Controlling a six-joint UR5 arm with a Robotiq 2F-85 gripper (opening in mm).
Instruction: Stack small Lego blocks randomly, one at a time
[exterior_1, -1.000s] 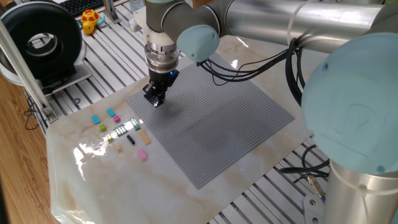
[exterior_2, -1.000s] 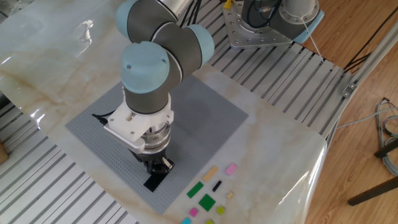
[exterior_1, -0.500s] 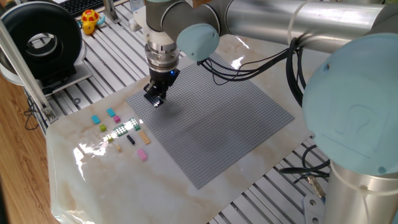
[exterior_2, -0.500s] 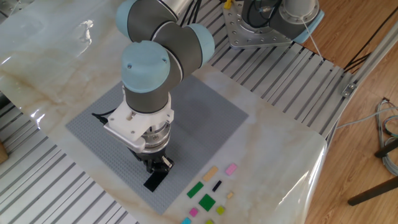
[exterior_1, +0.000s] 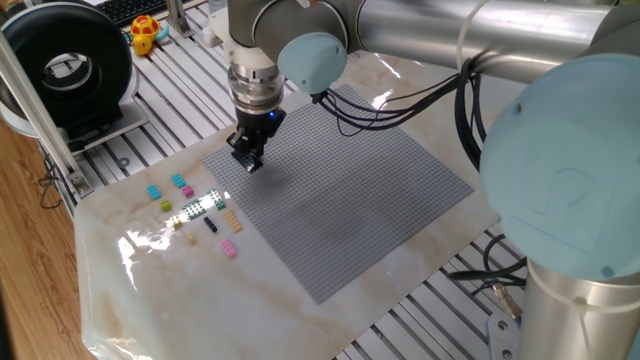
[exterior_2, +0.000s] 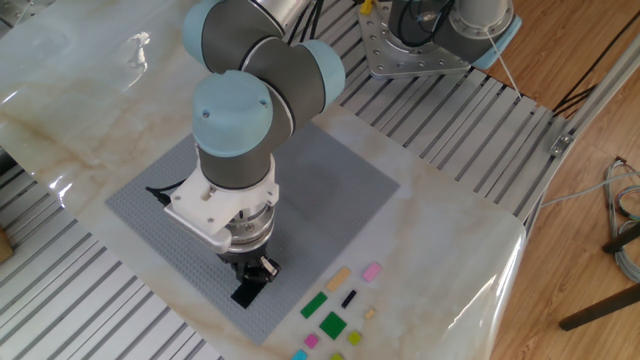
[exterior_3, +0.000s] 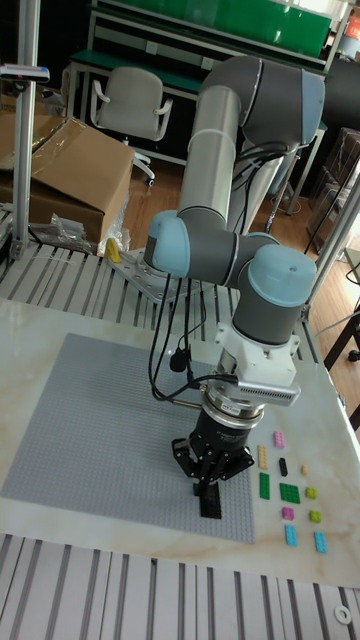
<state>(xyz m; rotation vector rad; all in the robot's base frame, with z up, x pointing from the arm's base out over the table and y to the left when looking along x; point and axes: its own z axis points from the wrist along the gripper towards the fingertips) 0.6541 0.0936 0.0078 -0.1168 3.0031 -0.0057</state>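
Observation:
My gripper (exterior_1: 248, 160) (exterior_2: 256, 278) (exterior_3: 208, 487) points straight down at the near-left corner of the large grey baseplate (exterior_1: 340, 200) (exterior_2: 300, 180) (exterior_3: 100, 430). Its fingers are drawn together on a slightly larger dark plate (exterior_1: 252, 166) (exterior_2: 244, 294) (exterior_3: 210, 505), which lies on the baseplate studs. The other small Lego blocks lie loose on the marble beside that corner: cyan (exterior_1: 153, 191) (exterior_3: 291, 535), pink (exterior_1: 230, 250) (exterior_2: 372, 271) (exterior_3: 279, 439), green (exterior_2: 333, 324) (exterior_3: 289, 492), tan (exterior_1: 232, 223) (exterior_2: 339, 277) (exterior_3: 263, 457) and black (exterior_1: 210, 225) (exterior_2: 348, 298).
The marble tabletop (exterior_1: 150, 270) has slotted aluminium rails around it. A black round device (exterior_1: 65, 65) stands off the table's left. The robot base (exterior_1: 570, 220) and its cables (exterior_1: 400, 105) sit at the right, past the baseplate.
The wrist and arm above the gripper have moved slightly. The fingertips and the dark plate stay at the same spot on the baseplate.

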